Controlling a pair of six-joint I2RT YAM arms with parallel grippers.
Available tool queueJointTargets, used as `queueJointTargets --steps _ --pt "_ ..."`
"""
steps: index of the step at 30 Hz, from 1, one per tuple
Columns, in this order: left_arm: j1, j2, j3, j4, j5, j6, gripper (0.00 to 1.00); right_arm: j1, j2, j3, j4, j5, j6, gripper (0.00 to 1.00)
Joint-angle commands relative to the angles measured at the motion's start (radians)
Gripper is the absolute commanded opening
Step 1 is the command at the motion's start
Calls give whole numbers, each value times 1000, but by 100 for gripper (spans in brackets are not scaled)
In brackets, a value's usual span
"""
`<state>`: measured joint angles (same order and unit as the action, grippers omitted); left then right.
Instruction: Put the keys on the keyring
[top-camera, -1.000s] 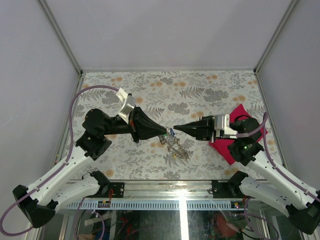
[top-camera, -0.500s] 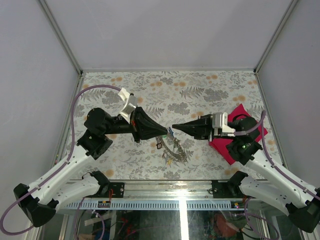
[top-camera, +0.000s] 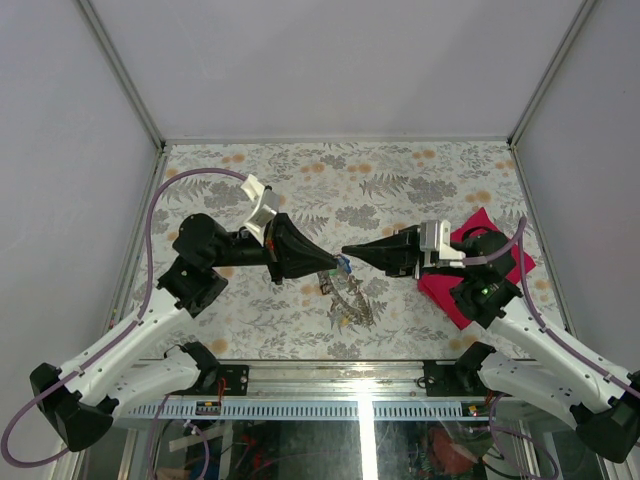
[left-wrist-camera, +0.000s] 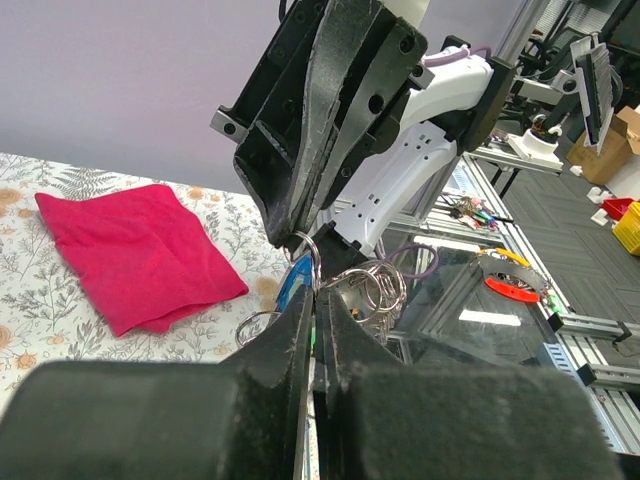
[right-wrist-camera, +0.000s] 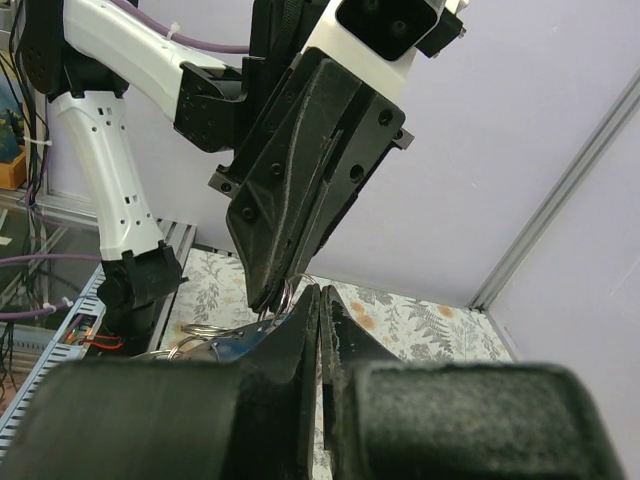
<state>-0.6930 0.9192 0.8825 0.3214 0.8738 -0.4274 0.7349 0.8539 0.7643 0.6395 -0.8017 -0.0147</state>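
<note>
In the top view my left gripper (top-camera: 333, 263) and right gripper (top-camera: 346, 250) meet tip to tip above the middle of the table. Both are shut. The keyring (top-camera: 350, 295), a bunch of grey rings with small keys, hangs from the tips well above the table. In the left wrist view my left gripper (left-wrist-camera: 316, 300) pinches a thin ring (left-wrist-camera: 308, 245) that rises to the right fingertip (left-wrist-camera: 290, 225). The blue-headed key (left-wrist-camera: 293, 280) sits beside it. In the right wrist view the blue key (right-wrist-camera: 235, 343) runs in behind my right gripper (right-wrist-camera: 320, 295). The green key is hidden.
A red cloth (top-camera: 470, 275) lies on the table under the right arm; it also shows in the left wrist view (left-wrist-camera: 130, 255). The floral table (top-camera: 400, 180) stretches behind the grippers. Frame posts stand at the far corners.
Both grippers have barely moved, the right tip a little to the left, staying tip to tip. The keyring bunch hangs in about the same place.
</note>
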Motion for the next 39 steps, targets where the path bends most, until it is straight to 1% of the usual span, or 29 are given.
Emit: queueJointTargets --steps 1,4,9,17,28,32,39 --pt "-1 5 38 52 -1 4 0 19 2 60 29 19 -6 0" --pt "-5 9 39 49 -1 6 0 21 2 70 -5 29 -23 0" --pt "-11 11 44 43 0 12 0 23 9 105 -109 36 -67 0" --pt "-17 17 44 32 -6 21 0 27 30 136 -171 10 -85 0" --pt "-27 13 42 12 -21 36 0 38 43 210 -336 37 -154 0" --pt "-27 -4 18 33 -40 26 0 39 21 208 -337 47 -163 10" --pt "-27 -33 -50 138 -56 -29 0 39 -2 220 -344 82 -167 28"
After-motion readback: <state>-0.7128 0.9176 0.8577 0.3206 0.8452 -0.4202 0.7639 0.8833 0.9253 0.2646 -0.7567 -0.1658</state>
